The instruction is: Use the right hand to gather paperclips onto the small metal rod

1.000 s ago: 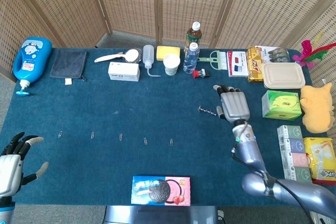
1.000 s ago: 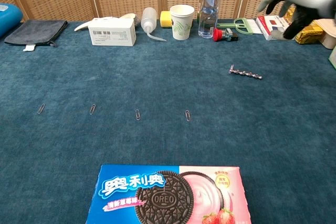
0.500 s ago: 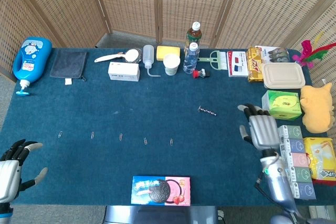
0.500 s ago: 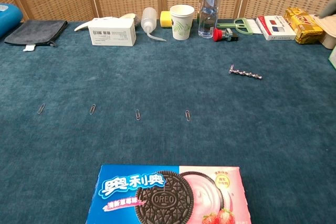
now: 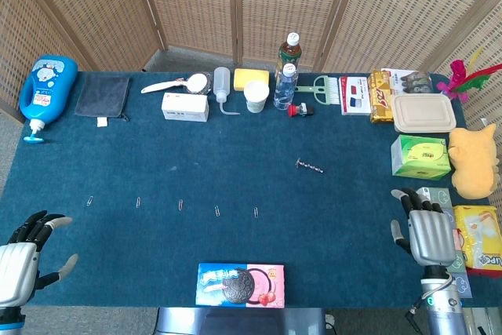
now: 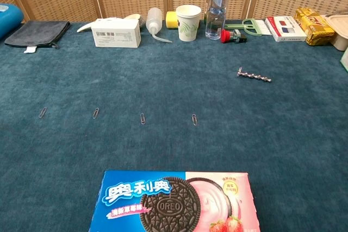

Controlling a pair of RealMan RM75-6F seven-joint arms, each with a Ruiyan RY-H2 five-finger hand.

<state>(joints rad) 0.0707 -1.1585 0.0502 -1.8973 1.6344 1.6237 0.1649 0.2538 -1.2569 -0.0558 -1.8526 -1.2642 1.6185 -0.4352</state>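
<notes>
A small metal rod [image 5: 310,166] [image 6: 254,75] lies alone on the blue cloth right of the middle. Several paperclips lie in a row nearer the front, from the leftmost [image 5: 89,201] [image 6: 42,112] to the rightmost [image 5: 255,212] [image 6: 194,119]. My right hand [image 5: 427,234] hangs at the table's front right corner with its fingers spread, holding nothing and far from the rod. My left hand [image 5: 22,255] hovers at the front left corner, fingers apart and empty. Neither hand shows in the chest view.
An Oreo box [image 5: 240,284] [image 6: 174,200] sits at the front edge. Along the back stand bottles [image 5: 285,85], a paper cup [image 6: 188,22], a white box [image 5: 185,106] and a grey cloth [image 5: 103,96]. Tissue boxes [image 5: 421,156] and snack packs crowd the right edge.
My right hand has drawn back from beside the rod to the front right corner, leaving the chest view. My left hand has sunk slightly toward the front edge.
</notes>
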